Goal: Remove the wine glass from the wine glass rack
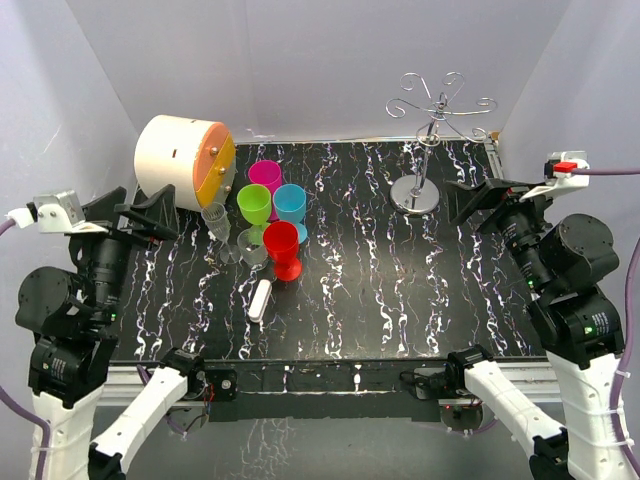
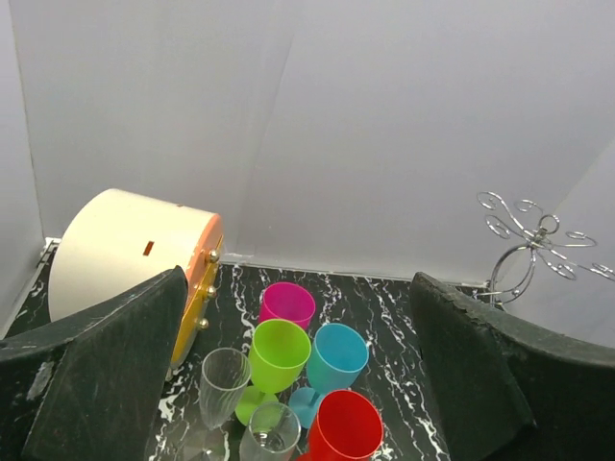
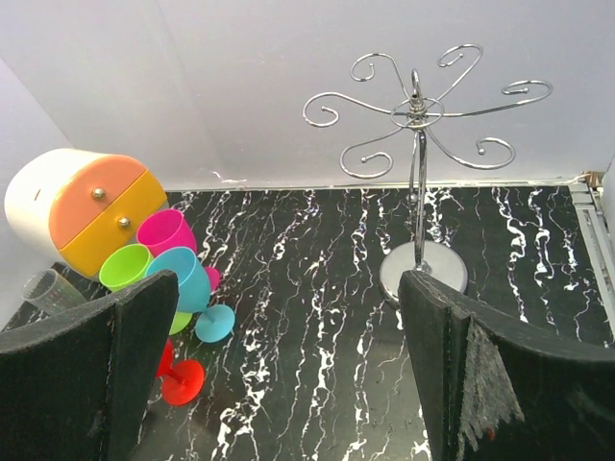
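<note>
The silver wire wine glass rack (image 1: 430, 125) stands at the back right on its round base (image 1: 415, 193). No glass hangs on its scroll arms. It also shows in the right wrist view (image 3: 419, 182) and the left wrist view (image 2: 534, 248). Pink (image 1: 265, 174), green (image 1: 254, 203), blue (image 1: 290, 202) and red (image 1: 282, 243) wine glasses stand upright at the centre left. A clear flute (image 1: 216, 220) and a clear glass (image 1: 252, 249) stand beside them. My left gripper (image 1: 140, 213) is open and empty, left of the glasses. My right gripper (image 1: 490, 198) is open and empty, just right of the rack base.
A cream drum (image 1: 180, 160) with an orange drawer face lies at the back left, behind the glasses. A small white tube (image 1: 261, 299) lies on the black marbled table (image 1: 400, 290) in front of the red glass. White walls enclose the back and sides.
</note>
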`<state>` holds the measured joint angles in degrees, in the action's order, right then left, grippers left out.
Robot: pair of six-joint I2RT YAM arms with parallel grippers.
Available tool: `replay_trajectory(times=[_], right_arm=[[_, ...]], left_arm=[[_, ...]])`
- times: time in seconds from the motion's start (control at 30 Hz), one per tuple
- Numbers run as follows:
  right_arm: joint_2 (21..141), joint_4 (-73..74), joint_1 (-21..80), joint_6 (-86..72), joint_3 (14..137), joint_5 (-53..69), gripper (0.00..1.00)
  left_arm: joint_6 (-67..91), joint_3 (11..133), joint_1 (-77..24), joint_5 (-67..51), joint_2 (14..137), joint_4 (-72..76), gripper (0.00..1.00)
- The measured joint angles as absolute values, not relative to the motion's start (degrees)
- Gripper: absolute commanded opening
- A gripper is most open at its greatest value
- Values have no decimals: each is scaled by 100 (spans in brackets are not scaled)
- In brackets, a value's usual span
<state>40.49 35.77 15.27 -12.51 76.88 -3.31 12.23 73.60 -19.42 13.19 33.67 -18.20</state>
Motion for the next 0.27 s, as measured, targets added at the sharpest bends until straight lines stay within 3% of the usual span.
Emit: replay_trajectory(times=[0.27], right_arm=[[3997,3485,1527,-1411,7559,-419,98]], left_arm=[[1275,6779,-1942,1398,3240,-1916,99]])
